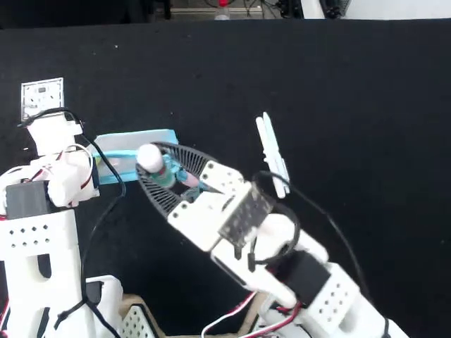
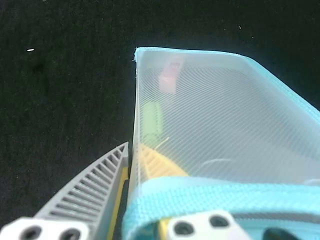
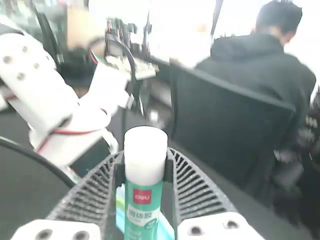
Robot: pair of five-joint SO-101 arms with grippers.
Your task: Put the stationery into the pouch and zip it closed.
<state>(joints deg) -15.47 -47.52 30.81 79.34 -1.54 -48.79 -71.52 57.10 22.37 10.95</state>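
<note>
Black table cover [image 1: 366,91]; dark chair [image 3: 230,135] behind; bright backlit room.

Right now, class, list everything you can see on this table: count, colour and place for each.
pouch: one, clear mesh, turquoise trim, table's left side, in the left tool
pink piece: one, inside the pouch
green piece: one, inside the pouch
glue stick: one, white cap, green body, in the right tool by the pouch
slim sticks: seemingly two, white, right of the pouch
table: one, black
left tool: shut on pouch
right tool: shut on glue stick
</note>
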